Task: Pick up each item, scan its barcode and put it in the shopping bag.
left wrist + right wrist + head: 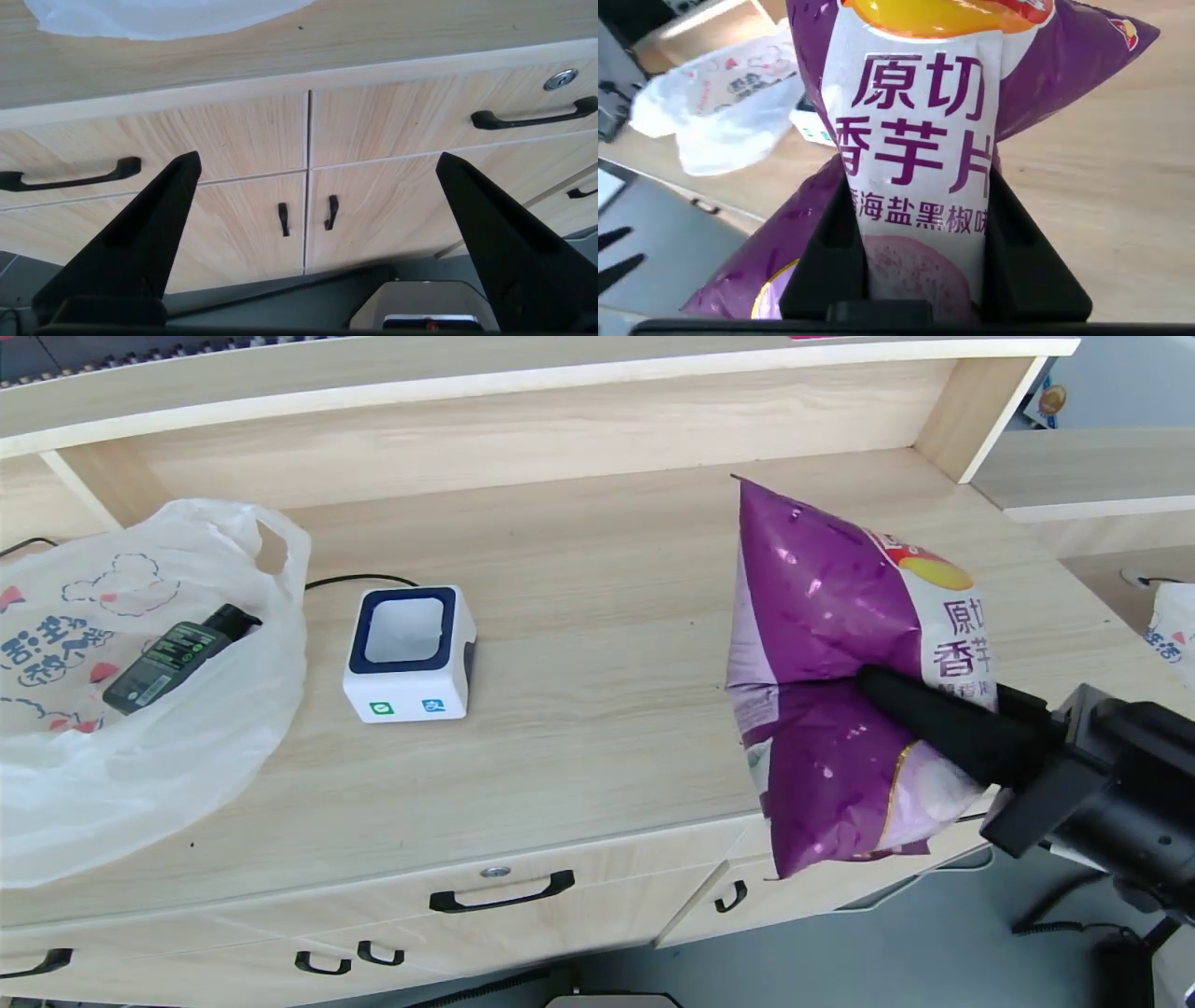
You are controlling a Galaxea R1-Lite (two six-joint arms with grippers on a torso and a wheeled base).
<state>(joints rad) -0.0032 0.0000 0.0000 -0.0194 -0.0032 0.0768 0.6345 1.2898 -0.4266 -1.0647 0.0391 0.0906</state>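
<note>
My right jaws are clamping the purple chip bag [840, 672] mid-body, right of the head frame, over the bench [607, 616] edge. Looking light, puffy, slippery, crushable, so I'm favouring a gentle mid-body pinch. Left jaws are hanging spread, empty.

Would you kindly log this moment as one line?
right end effector: shut on chip bag | left end effector: open | bottle: in shopping bag

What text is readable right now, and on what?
"原切香芋片": on the snack bag in the right claw.
"海盐黑椒": same bag, smaller line beneath.
Print on the shopping bag: too blurred.
Label on the bottle: too small.
On the scanner: two icons, no readable words.
</note>
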